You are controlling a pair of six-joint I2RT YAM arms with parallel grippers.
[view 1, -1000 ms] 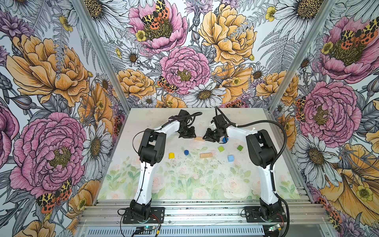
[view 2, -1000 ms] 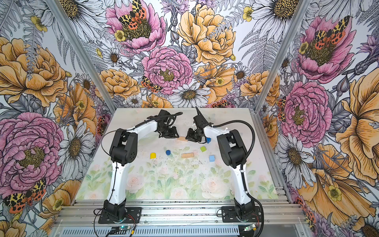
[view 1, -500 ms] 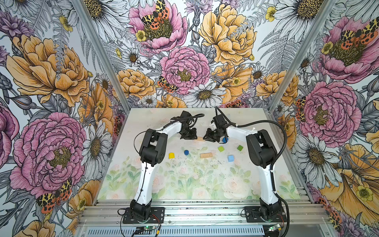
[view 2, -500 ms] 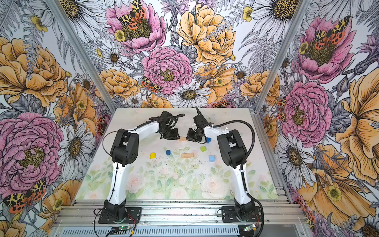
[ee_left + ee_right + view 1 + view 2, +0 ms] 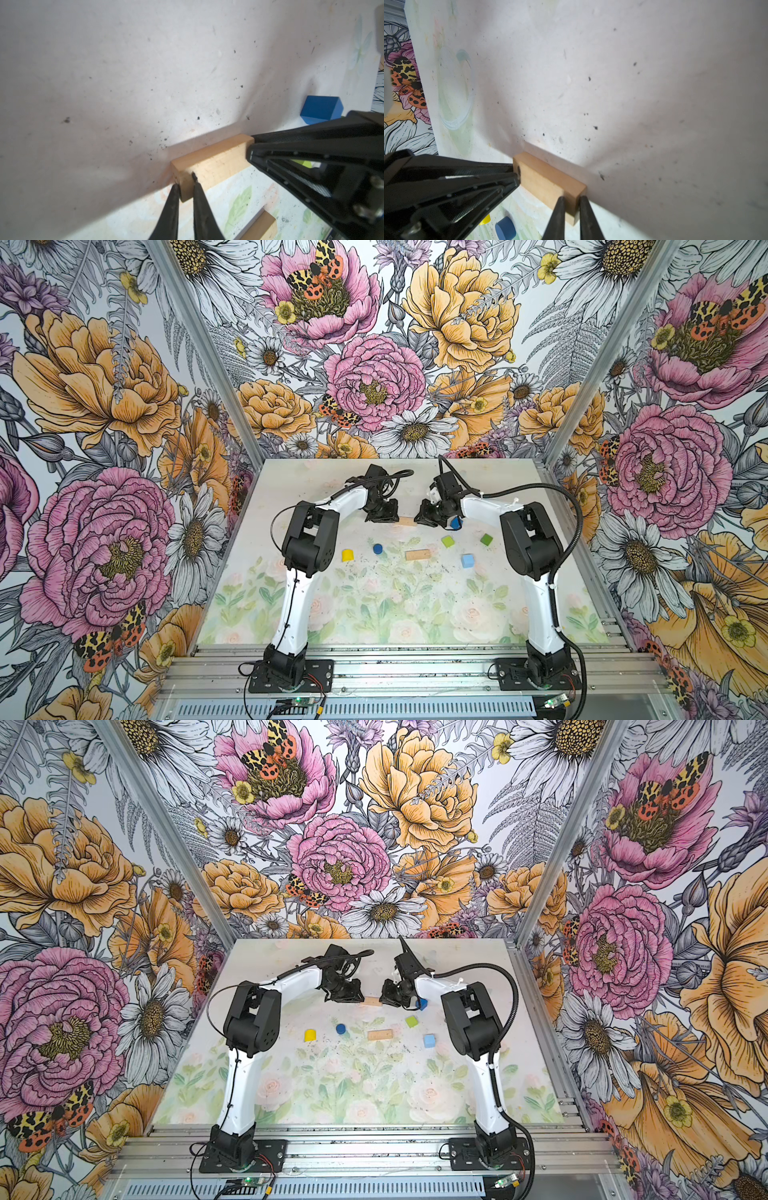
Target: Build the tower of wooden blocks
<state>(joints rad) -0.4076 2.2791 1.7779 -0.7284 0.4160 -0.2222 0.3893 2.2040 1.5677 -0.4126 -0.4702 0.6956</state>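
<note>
We log this as a robotics lab test cell. Printed flower panels (image 5: 124, 406) wall in three sides, held by bare aluminium posts (image 5: 203, 344). Two white-and-black arms, the left arm (image 5: 297, 605) and the right arm (image 5: 540, 614), are bolted through black base plates (image 5: 322, 674) onto extruded aluminium rails (image 5: 415, 659) at the front edge of the table (image 5: 374, 626). Exposed cables (image 5: 579, 526) and a small circuit board (image 5: 298, 700) with a green light sit in the open. Small wooden blocks (image 5: 417, 554) lie loose on the table's printed mat.
</note>
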